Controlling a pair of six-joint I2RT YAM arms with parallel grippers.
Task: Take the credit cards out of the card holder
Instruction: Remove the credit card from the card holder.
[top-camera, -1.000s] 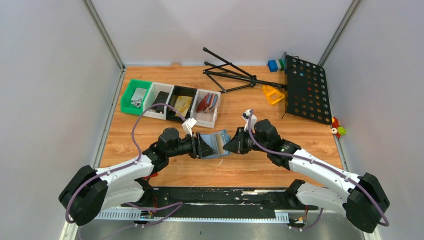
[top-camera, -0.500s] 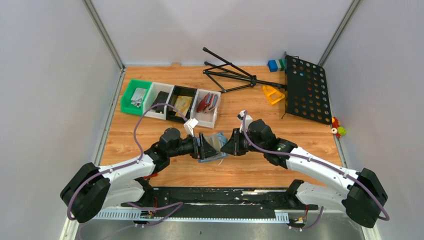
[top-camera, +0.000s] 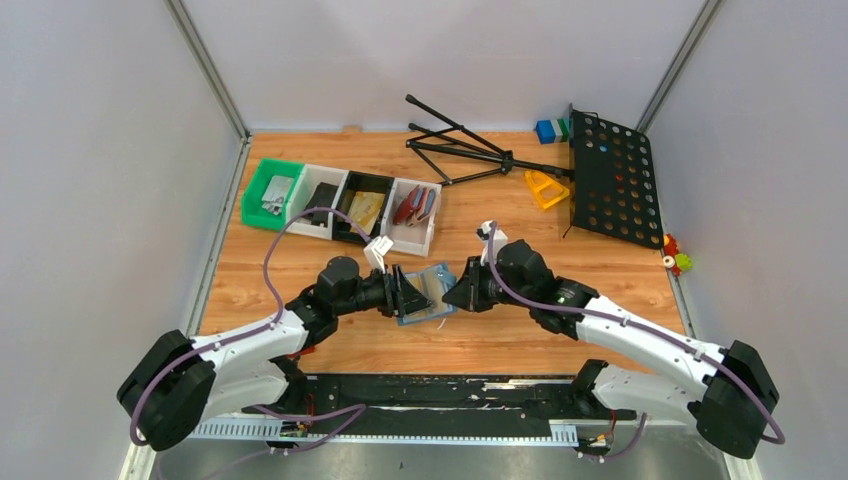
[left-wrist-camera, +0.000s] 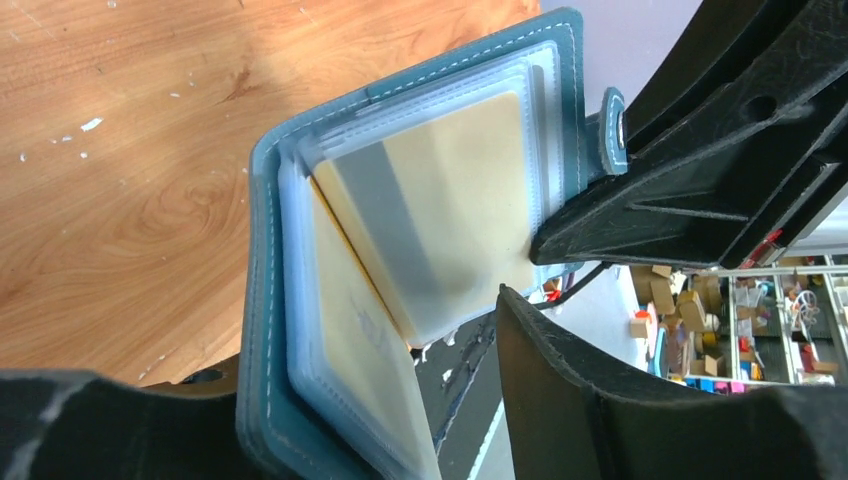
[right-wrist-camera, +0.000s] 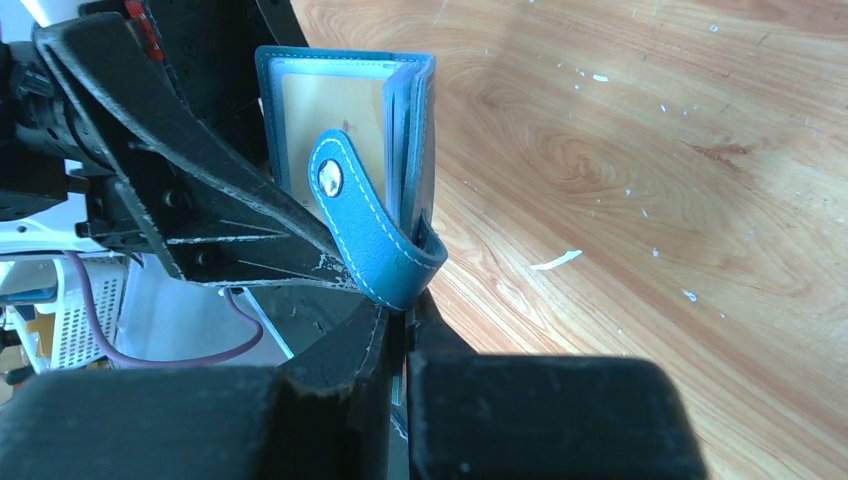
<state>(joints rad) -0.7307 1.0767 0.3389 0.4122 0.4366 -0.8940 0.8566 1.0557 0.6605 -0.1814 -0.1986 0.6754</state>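
Observation:
The card holder (top-camera: 428, 291), a slate-blue bifold, hangs half open above the table between both grippers. My right gripper (right-wrist-camera: 408, 310) is shut on the edge of its right cover, just below the snap strap (right-wrist-camera: 365, 235). My left gripper (left-wrist-camera: 370, 350) is open around the left half. One finger lies behind the cover, and the other finger (left-wrist-camera: 600, 400) stands clear of the sleeves with a gap. Gold-tan credit cards (left-wrist-camera: 460, 190) sit inside the clear sleeves, one with a grey stripe. In the top view the left gripper (top-camera: 405, 293) and right gripper (top-camera: 452, 292) face each other.
A row of bins stands at the back left: a green bin (top-camera: 270, 195), a white bin (top-camera: 318, 200), a black bin (top-camera: 362, 208) and a white bin (top-camera: 415, 225) with other wallets. A folded music stand (top-camera: 470, 150) and its black perforated plate (top-camera: 610, 180) lie at the back right.
The right gripper has pushed its side of the card holder leftward, so the holder is folded narrower than a second ago. The left jaws widened, then narrowed again.

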